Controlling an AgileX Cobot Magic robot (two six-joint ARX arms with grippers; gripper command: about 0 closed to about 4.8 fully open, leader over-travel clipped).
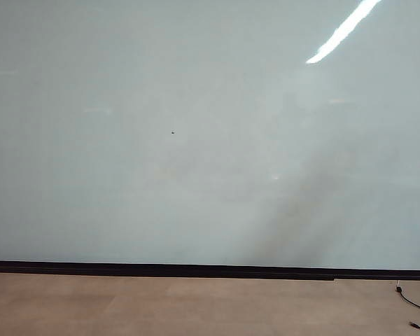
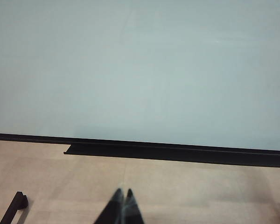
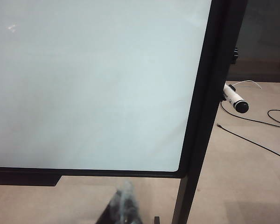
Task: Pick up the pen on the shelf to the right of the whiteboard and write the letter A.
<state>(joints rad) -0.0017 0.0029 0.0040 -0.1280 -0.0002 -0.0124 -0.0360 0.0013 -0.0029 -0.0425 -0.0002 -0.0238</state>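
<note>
Exterior view: whiteboard (image 1: pixel 196 140) blank, no letter A; tiny dark speck (image 1: pixel 173 131). Neither gripper visible.

Left wrist view: left gripper (image 2: pixel 122 196) low before board, jaws closed, empty.

Right wrist view: right gripper (image 3: pixel 125 205) closed, empty. Pen (image 3: pixel 235 99) past board's right frame: white, dark end. Likely light, rigid, slick; grip mid-barrel.

Exterior camera squarely faces the whiteboard (image 1: pixel 210 140) close up; both wrist cameras look from farther back, sharing its lower edge.
</note>
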